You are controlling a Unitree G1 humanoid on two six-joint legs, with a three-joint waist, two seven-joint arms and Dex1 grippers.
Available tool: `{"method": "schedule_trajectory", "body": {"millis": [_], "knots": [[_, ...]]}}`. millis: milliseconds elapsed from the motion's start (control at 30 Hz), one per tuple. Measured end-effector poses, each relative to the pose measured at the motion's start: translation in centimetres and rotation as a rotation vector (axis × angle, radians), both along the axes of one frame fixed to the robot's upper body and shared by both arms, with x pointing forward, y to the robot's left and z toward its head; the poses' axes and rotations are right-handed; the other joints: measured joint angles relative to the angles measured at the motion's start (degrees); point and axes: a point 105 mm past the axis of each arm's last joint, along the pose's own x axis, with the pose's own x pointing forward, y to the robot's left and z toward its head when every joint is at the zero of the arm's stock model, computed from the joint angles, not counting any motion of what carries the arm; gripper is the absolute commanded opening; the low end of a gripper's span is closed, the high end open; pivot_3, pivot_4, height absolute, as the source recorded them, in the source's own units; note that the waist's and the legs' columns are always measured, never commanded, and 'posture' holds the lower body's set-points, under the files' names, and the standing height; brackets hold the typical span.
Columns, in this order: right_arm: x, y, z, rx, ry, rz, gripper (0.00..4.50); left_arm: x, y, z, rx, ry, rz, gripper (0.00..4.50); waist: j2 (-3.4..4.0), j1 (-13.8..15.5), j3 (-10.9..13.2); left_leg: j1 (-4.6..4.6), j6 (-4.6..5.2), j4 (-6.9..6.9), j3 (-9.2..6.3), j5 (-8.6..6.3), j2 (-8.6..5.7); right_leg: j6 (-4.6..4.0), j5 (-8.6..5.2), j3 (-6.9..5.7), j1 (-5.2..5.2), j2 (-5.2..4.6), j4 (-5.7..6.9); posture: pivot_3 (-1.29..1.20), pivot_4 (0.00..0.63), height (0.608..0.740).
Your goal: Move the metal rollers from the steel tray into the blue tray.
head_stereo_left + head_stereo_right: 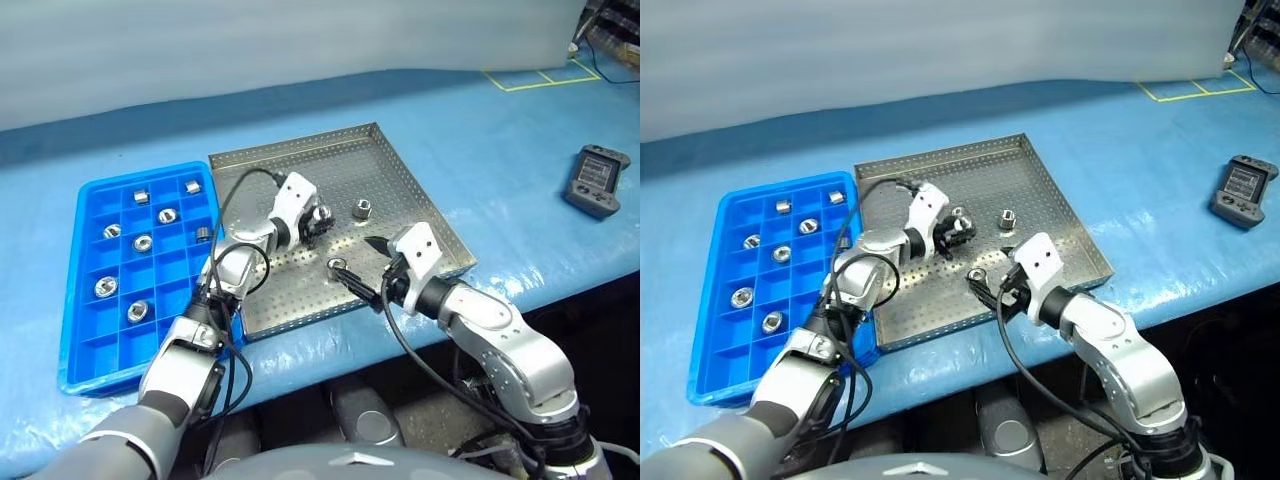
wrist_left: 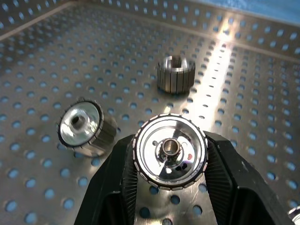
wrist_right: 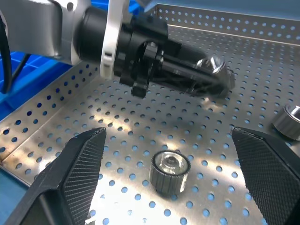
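Note:
The steel tray (image 1: 400,170) lies in the middle of the table, with the blue tray (image 1: 85,340) to its left. My left gripper (image 1: 318,222) hovers over the steel tray's centre, shut on one of the metal rollers (image 2: 169,151), which hangs just above the perforated floor. Close by in the left wrist view, a roller (image 2: 86,127) lies on its side and another (image 2: 175,75) stands upright. My right gripper (image 3: 168,132) is open and low over the tray's near part, one finger on each side of a roller (image 3: 169,171) without touching it. Several rollers (image 1: 143,242) sit in the blue tray's compartments.
A black handheld controller (image 1: 597,180) lies on the blue table cover to the right of the steel tray. Yellow tape lines (image 1: 540,77) mark the far right corner. The table's front edge runs just behind the right wrist.

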Motion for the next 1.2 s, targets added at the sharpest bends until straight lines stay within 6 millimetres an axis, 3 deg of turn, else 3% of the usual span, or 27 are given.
{"method": "schedule_trajectory", "body": {"millis": [133,233,400,567,667,833,1000,1200], "knots": [[0.4,1.2,0.3,0.0,-0.008,0.077,4.5,-0.6,4.0,4.2,-0.077,-0.131,0.15,1.68,0.02,1.6,0.0,0.07,0.0,-0.06,-0.02,0.0,0.02,-0.01,0.0,0.0,0.01,0.04,0.04,-0.05,0.15,0.74],[0.9,2.7,0.7,-0.001,-0.017,0.155,4.5,-1.9,7.6,5.6,-0.057,-0.196,0.269,1.68,0.03,3.6,0.0,0.1,0.0,-0.08,-0.05,0.01,0.03,-0.02,0.0,-0.02,0.01,0.06,0.05,0.0,0.15,0.74],[0.8,5.8,1.4,0.03,-0.041,0.316,4.5,-5.4,12.3,5.9,0.023,-0.261,0.42,1.68,0.03,8.1,0.0,0.05,0.0,-0.1,-0.08,0.01,0.02,-0.09,-0.03,-0.1,-0.01,0.0,0.0,0.09,0.15,0.74],[0.0,8.4,1.1,0.032,-0.029,0.464,4.5,-10.2,16.3,4.4,0.063,-0.212,0.593,1.68,-0.03,12.9,0.0,0.0,-0.02,-0.08,-0.09,0.0,0.01,-0.15,-0.06,-0.21,0.01,-0.08,-0.08,0.16,0.15,0.74],[-0.3,9.2,0.9,0.034,-0.017,0.51,4.5,-12.6,17.2,3.4,0.083,-0.171,0.646,1.68,-0.06,15.2,0.0,0.01,-0.05,0.01,-0.12,0.02,0.03,-0.28,-0.15,-0.3,0.04,-0.08,-0.06,0.18,0.15,0.74],[-1.1,10.0,0.9,0.049,-0.02,0.574,4.5,-15.9,17.9,0.8,0.066,-0.059,0.736,1.68,-0.07,16.0,0.0,0.11,-0.1,0.13,-0.1,0.05,0.07,-0.57,-0.26,-0.3,0.12,-0.06,0.02,0.2,0.15,0.74],[-1.2,10.1,0.9,0.052,-0.015,0.586,4.5,-17.1,18.4,-1.0,0.045,0.019,0.805,1.68,-0.08,16.1,0.0,0.17,-0.12,0.15,-0.06,0.08,0.11,-0.63,-0.22,-0.31,0.12,-0.03,0.04,0.18,0.15,0.74],[-1.3,9.8,0.4,0.052,0.003,0.571,4.5,-17.0,19.4,-3.3,0.023,0.105,0.87,1.68,-0.07,16.0,0.0,0.1,-0.13,0.1,-0.03,0.08,0.11,-0.66,-0.24,-0.3,0.04,-0.04,0.0,0.14,0.15,0.74]]}}
